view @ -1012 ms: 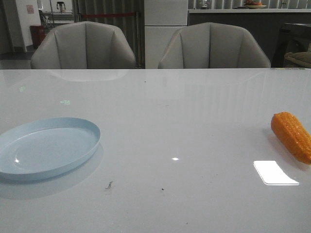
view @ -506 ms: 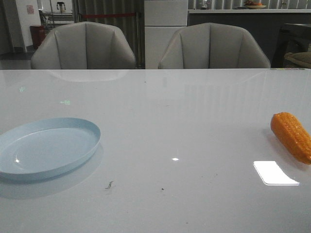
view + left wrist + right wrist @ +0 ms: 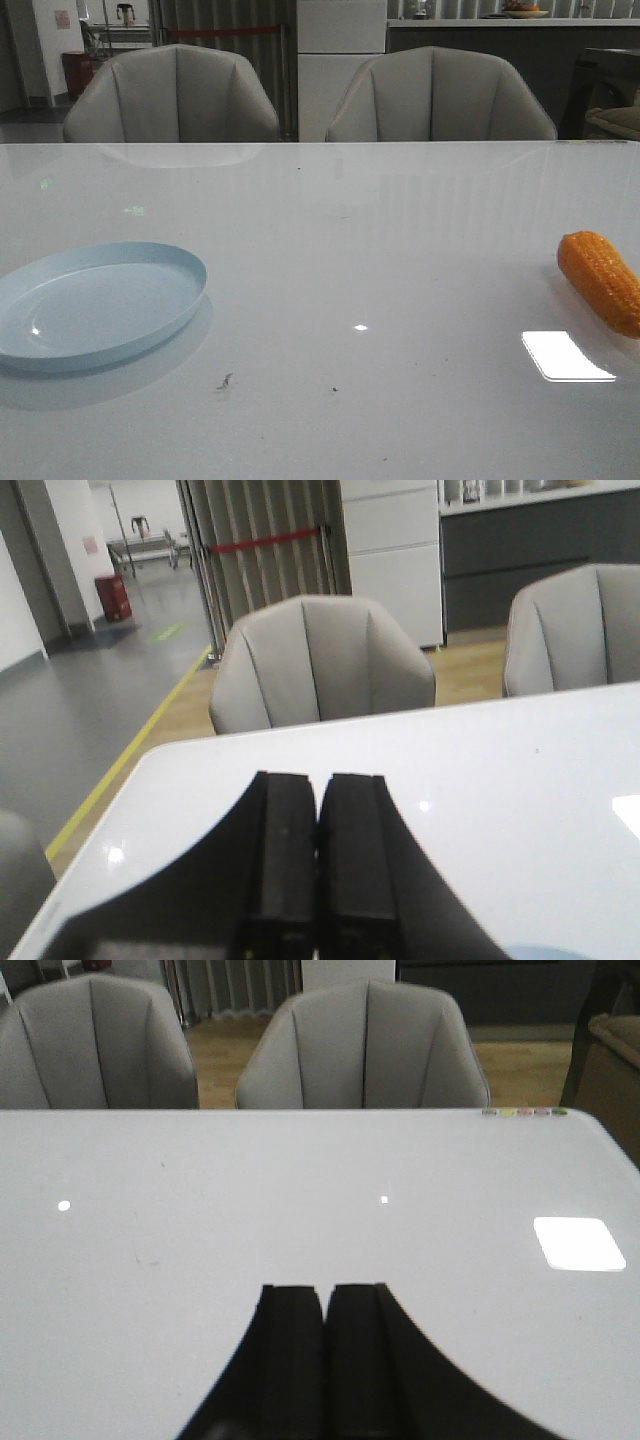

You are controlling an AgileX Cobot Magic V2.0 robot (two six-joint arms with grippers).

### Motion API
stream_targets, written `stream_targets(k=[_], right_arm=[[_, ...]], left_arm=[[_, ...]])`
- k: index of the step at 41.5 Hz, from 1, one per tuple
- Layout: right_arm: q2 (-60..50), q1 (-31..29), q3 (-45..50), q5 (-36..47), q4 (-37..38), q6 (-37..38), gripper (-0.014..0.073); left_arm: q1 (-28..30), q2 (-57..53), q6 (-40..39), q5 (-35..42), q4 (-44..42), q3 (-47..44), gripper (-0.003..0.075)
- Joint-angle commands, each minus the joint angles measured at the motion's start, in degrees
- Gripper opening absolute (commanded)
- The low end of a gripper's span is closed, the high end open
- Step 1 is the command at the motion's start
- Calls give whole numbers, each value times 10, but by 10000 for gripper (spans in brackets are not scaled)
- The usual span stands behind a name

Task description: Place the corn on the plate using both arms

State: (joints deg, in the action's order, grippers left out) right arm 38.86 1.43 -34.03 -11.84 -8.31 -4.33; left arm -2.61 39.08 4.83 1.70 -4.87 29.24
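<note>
The orange corn [image 3: 600,281] lies on the white table at the right edge of the front view, partly cut off by the frame. The pale blue plate [image 3: 95,303] sits on the table at the left, with nothing on it. Neither arm shows in the front view. My left gripper [image 3: 319,780] is shut and empty, its black fingers pressed together above the table; a sliver of the plate [image 3: 540,953] shows by it. My right gripper [image 3: 324,1290] is shut and empty above bare table. The corn is out of both wrist views.
Two grey chairs [image 3: 172,95] [image 3: 440,97] stand behind the table's far edge. A bright window reflection [image 3: 566,356] lies on the tabletop near the corn. A few small dark specks [image 3: 226,380] mark the table in front of the plate.
</note>
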Motion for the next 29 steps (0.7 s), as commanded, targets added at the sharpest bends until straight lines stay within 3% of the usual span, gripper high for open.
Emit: stream_targets(k=[1,12,21,29], right_arm=[[34,-2,-20,40,5,-15,57],[91,-2,-20,-22,5,-15,57],[99,-2,-20,-23,5,-15,57],[99,-2,-20,-24,5,-15,74]], left_arm=[[-4,22,-3,5,0,21,95],[-4,45,-3,-25,1,21,95],[-4,44,-3,-21,7,21,96],[-4,44,-3,-25,14,21,157]])
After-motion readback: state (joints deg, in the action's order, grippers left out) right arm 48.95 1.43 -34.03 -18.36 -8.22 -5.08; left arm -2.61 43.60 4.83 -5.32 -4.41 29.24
